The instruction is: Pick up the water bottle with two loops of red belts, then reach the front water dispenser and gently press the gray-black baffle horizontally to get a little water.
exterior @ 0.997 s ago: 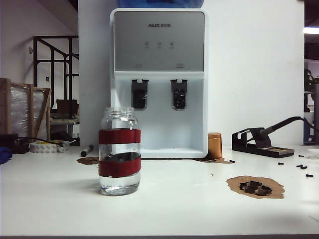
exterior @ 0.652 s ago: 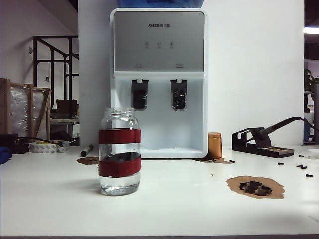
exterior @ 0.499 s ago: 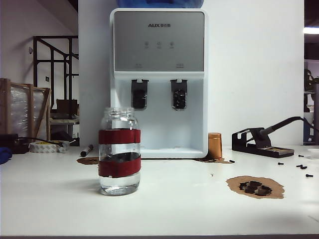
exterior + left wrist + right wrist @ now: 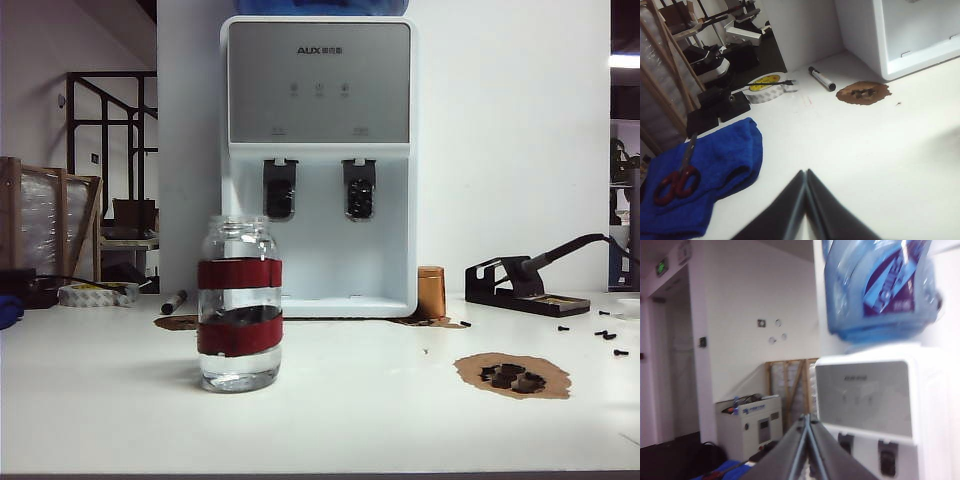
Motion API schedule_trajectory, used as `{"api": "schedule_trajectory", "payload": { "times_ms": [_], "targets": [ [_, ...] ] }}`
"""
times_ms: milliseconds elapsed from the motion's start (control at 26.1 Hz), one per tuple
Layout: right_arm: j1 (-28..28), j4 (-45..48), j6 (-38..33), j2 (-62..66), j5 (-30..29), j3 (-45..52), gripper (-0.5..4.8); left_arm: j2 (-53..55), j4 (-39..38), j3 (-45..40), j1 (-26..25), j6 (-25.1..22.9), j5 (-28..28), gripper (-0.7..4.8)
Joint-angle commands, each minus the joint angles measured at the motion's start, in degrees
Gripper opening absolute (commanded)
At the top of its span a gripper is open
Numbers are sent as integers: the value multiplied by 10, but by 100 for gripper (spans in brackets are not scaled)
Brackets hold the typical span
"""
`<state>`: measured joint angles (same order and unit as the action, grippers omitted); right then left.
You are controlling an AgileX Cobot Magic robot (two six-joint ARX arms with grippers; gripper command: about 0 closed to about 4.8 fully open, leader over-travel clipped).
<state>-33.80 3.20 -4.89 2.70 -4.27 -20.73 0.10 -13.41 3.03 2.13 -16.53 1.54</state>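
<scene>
White surface (image 4: 360,400) fills the near ground, and nothing on it has shifted across the last second: the water bottle (image 4: 240,305) stands upright and untouched at front left, well short of the water dispenser (image 4: 318,165) behind it, so the pickup has not begun. Neither arm shows in the exterior view. The left gripper (image 4: 805,176) hovers above bare surface near a blue cloth (image 4: 715,165), jaws pressed together and empty. The right gripper (image 4: 808,419), jaws likewise closed on nothing, points level toward the dispenser's gray panel.
</scene>
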Motion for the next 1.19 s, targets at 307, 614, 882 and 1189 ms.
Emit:
{"api": "schedule_trajectory", "payload": {
  "times_ms": [307,614,882,1189],
  "targets": [
    [0,-9,3,169,-60,-130,-1,2,-26,76,-1,-27,103,-5],
    [1,64,-103,315,-337,-259,2,42,-101,150,-2,-66,133,-5],
    [30,62,-155,389,-469,-278,8,162,-158,237,-2,-16,133,-5],
    [62,-67,37,431,-148,-276,217,185,-246,286,-1,6,209,-5]
  ]
}}
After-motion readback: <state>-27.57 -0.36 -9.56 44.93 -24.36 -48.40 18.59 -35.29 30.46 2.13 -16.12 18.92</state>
